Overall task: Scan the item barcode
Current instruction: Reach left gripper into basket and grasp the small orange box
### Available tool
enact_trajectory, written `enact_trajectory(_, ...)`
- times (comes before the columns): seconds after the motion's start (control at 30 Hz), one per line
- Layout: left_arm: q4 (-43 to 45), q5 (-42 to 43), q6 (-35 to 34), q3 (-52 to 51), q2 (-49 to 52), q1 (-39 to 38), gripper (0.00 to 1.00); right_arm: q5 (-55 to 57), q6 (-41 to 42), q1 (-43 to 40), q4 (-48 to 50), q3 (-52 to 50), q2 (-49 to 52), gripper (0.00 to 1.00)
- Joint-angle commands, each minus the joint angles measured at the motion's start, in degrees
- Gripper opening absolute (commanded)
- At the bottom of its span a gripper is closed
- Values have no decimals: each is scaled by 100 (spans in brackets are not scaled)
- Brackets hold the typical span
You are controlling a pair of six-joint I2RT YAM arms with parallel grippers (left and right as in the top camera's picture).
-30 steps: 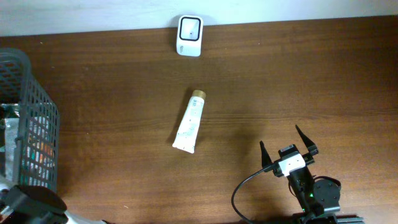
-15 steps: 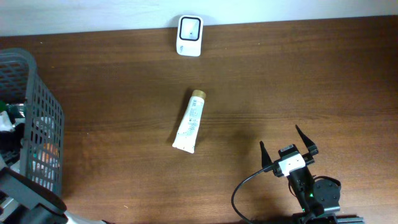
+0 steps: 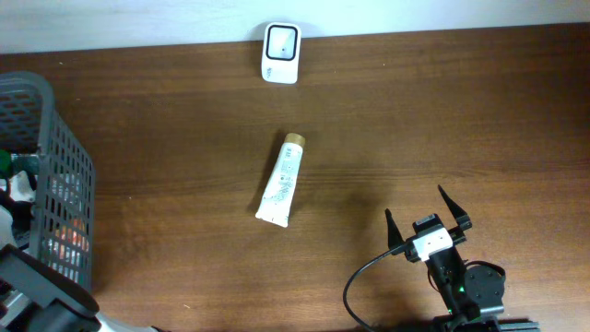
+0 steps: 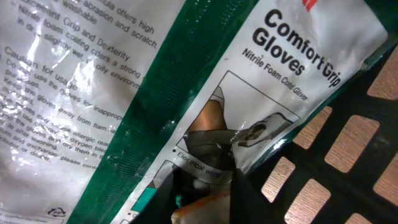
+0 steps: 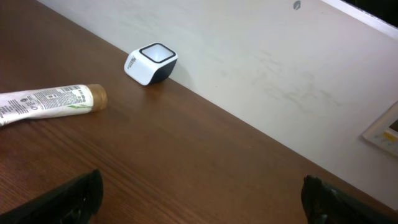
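Down in the grey basket (image 3: 64, 184) at the left, the left gripper (image 4: 202, 186) reaches in to draw out the glove packet (image 4: 186, 74), its fingers narrow, pinching the crinkled film. Far and central, the scanner (image 3: 280, 53) faces up for a barcode. Near right, the right gripper (image 3: 414, 200) idles, spread wide, holding nothing.

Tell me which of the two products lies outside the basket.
The white tube with the tan cap, lying flat on the table. The green Comfort Grip gloves packet sits inside the grey basket.
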Motion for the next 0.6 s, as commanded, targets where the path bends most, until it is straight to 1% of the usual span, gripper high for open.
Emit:
enact_trajectory(0.0,-7,190,-101,-35,-42,-22,1,-31,42,31,-31,-28,-35,98)
enact_trajectory(0.13,-17,184,-98,-15,-173,-20,0,-31,42,31,-31,-28,-35,99)
enact_trajectory(0.23,-15,120,-131,122,-461,-20,0,-31,42,31,-31,-28,-35,98)
enact_trajectory(0.4,0,-422,-927,323,-892,-20,0,-31,42,31,-31,-28,-35,98)
enact_trajectory(0.47,-66,-509,-997,321,-903,-22,0,-31,42,31,-31,-28,-35,98)
enact_trajectory(0.57,-188,-861,-1156,319,-896,-20,0,-31,42,31,-31,-28,-35,98)
